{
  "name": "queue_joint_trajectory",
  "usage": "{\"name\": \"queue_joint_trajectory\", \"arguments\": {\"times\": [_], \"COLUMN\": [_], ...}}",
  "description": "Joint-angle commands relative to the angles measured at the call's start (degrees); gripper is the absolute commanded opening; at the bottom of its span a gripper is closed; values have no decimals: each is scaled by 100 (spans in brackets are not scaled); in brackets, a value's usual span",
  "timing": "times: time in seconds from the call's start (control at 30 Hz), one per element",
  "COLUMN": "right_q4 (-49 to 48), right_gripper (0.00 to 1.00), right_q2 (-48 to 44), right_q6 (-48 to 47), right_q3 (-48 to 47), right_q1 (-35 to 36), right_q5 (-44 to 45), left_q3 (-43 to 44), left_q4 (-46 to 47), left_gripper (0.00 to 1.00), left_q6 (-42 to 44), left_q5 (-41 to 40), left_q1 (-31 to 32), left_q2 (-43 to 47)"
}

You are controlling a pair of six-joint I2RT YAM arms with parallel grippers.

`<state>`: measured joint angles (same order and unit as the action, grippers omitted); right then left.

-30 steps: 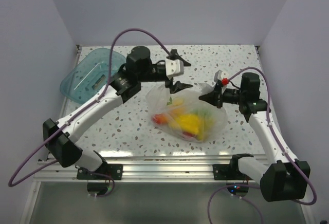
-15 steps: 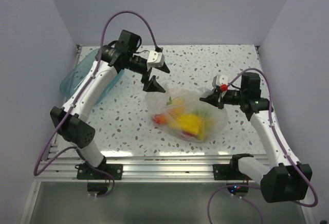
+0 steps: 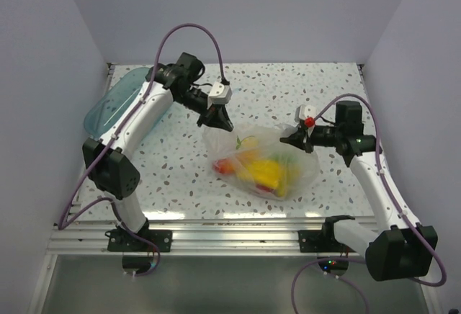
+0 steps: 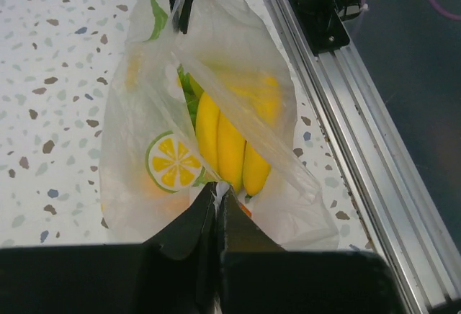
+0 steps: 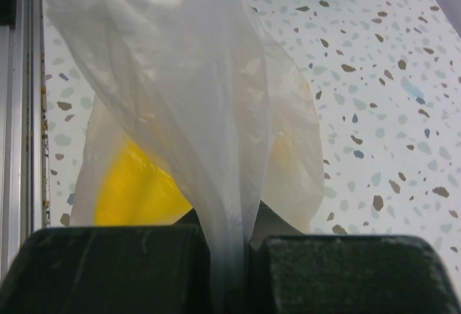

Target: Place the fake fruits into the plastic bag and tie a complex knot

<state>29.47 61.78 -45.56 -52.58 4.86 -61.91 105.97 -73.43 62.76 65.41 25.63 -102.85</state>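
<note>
The left gripper [image 3: 217,119] has come down to the plastic bag [image 3: 301,172] at frame centre, its fingers, spread a moment ago, now pinching the bag's upper-left edge. The right gripper [image 3: 290,140] pinches the bag's right edge between pressed-together fingers. The fake fruits [image 3: 263,170] lie inside the bag on the speckled table [image 3: 288,87].

Speckled terrazzo table [image 3: 288,83], lavender walls [image 3: 252,11]

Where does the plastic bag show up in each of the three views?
Top external: plastic bag mid-table, held between left gripper and right gripper.
Left wrist: plastic bag fills the centre.
Right wrist: plastic bag drapes down the middle.
Shared landmark: aluminium rail at the table's near edge.
</note>
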Motion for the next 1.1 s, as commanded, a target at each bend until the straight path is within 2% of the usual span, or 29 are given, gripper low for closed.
{"name": "queue_joint_trajectory", "arguments": {"times": [0.0, 0.07, 0.1, 0.13, 0.17, 0.2, 0.27, 0.37, 0.47, 0.57, 0.67, 0.8, 0.9, 1.07], "right_q4": [-380, -381, -364, -285, -284, -250, -109, 164, 182, 138, 146, 59, -117, -311], "right_gripper": [0, 0, 0, 0, 0, 0, 0, 0, 0, 0, 0, 0, 0, 0], "right_q2": [141, 247, 282, 360, 396, 440, 580, 782, 984, 1195, 1503, 1785, 1978, 2443], "right_q6": [749, 1039, 1119, 1207, 1294, 1365, 1585, 1796, 2226, 2691, 3000, 3272, 3448, 3633], "right_q3": [-235, -270, -297, -323, -358, -376, -446, -560, -605, -675, -780, -789, -719, -666], "right_q1": [15, 15, 15, 23, 15, 15, -3, -29, -82, -100, -100, -126, -117, -117], "right_q5": [442, 618, 784, 873, 969, 1249, 1505, 1901, 2025, 2156, 2410, 2710, 2868, 3149], "left_q3": [64, -216, -818, -1233, -1663, -2442, -2984, -3512, -4633, -5129, -5726, -6394, -6869, -7459], "left_q4": [553, 1467, 2803, 3643, 5148, 5798, 6645, 6342, 6262, 5589, 4710, 4145, 4082, 4495], "left_gripper": [0, 0, 0, 0, 0, 0, 0, 0, 0, 0, 0, 0, 0, 0], "left_q6": [-558, -1280, -2137, -2676, -3090, -3817, -4235, -4203, -3694, -2746, -1053, -5, 296, 456], "left_q5": [201, -9, -306, -501, -807, -1402, -2055, -2366, -2182, -1830, -1821, -1978, -2075, -2252], "left_q1": [-14, -14, -14, -14, -14, -14, -14, -14, -14, 126, 320, 408, 496, 557], "left_q2": [781, 1203, 1789, 2134, 2799, 3084, 3602, 3893, 4341, 4501, 4563, 4660, 4607, 4283]}}
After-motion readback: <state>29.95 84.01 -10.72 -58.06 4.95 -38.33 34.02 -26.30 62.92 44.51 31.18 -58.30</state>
